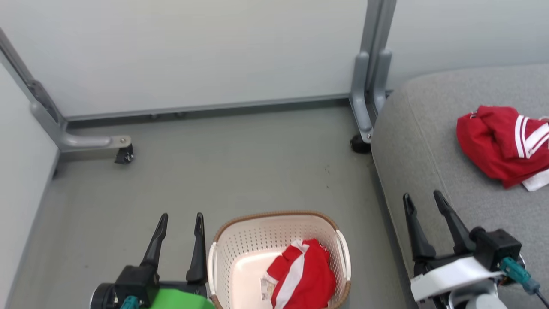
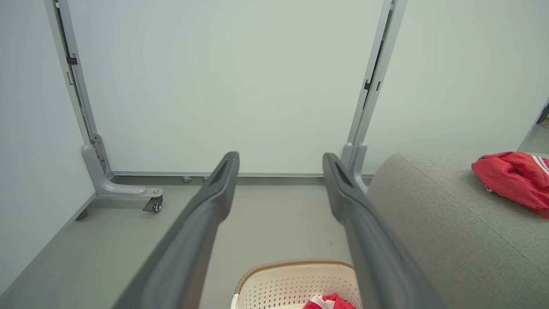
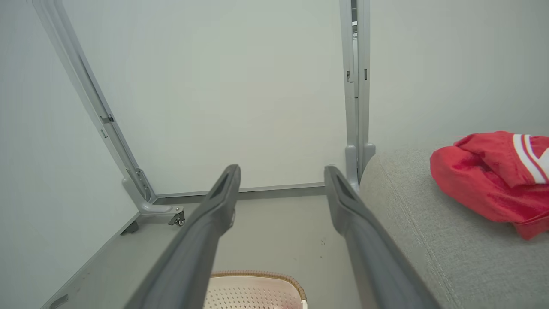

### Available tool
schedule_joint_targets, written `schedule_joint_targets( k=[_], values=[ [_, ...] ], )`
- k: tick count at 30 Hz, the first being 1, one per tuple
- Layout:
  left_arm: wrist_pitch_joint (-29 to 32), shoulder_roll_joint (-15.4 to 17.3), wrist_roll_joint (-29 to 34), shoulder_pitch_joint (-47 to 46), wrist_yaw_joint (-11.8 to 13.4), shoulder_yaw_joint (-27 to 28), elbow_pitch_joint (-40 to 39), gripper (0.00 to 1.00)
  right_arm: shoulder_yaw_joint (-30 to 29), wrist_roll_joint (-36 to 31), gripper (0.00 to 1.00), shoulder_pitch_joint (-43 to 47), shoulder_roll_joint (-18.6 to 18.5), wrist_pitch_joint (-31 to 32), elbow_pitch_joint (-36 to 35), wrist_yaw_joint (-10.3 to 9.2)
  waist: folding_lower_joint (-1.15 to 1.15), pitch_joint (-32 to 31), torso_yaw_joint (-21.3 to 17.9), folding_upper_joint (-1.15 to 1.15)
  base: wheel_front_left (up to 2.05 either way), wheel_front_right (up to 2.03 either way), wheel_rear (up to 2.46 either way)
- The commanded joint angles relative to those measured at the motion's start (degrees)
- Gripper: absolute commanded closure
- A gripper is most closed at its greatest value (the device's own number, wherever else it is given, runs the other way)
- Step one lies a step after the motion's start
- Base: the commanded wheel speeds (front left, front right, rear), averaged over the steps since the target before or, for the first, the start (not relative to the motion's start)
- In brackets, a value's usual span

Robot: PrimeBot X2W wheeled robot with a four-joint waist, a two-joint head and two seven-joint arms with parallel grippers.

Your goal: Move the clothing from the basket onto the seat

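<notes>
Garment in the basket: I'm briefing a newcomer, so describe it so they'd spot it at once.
Beside the big grey seat, on the floor, stands a cream perforated basket with a brown rim. The garment lies crumpled inside it, red with a white stripe; the other red garment lies up on the seat.

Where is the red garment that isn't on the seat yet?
Head view, bottom centre: the garment lies in the basket, toward its right wall, left of the seat.
</notes>
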Motion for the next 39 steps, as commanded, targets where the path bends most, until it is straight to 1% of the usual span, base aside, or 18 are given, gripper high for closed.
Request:
schedule_joint_targets(
  k=[1, 6, 13, 20, 39],
  values=[
    [0.0, 0.0, 0.5, 2.0, -0.5, 0.4, -0.5, 0.00, -0.7, -0.4, 0.00, 1.9, 0.1, -0.2, -0.2, -0.08, 0.01, -4.2, 2.8, 0.00, 0.00, 0.00, 0.00],
    [0.0, -0.1, 2.1, 5.4, -1.9, 1.6, -1.0, 0.00, -0.9, -2.8, 0.00, 5.8, 1.1, -0.2, -0.1, -0.07, 0.01, -5.6, 2.9, 0.00, 0.00, 0.00, 0.00],
    [0.0, -0.1, 1.5, 7.0, -1.5, 1.4, -0.7, 0.00, 0.0, -4.3, 0.00, 8.4, 1.7, -0.2, 0.6, -0.07, 0.01, -6.0, 2.7, 0.00, 0.00, 0.00, 0.00],
    [0.0, -0.1, 2.2, 6.2, -1.8, 1.3, -0.3, 0.00, -0.6, -3.5, 0.00, 7.2, 2.1, -0.2, 0.7, -0.07, 0.01, -5.9, 2.1, 0.00, 0.00, 0.00, 0.00],
    [0.0, -0.1, 2.9, 5.8, -1.8, 1.0, -0.1, 0.00, 0.6, -3.5, 0.00, 7.6, 1.9, -0.2, 1.0, -0.07, 0.01, -5.8, 0.9, 0.00, 0.00, 0.00, 0.00]
  ],
)
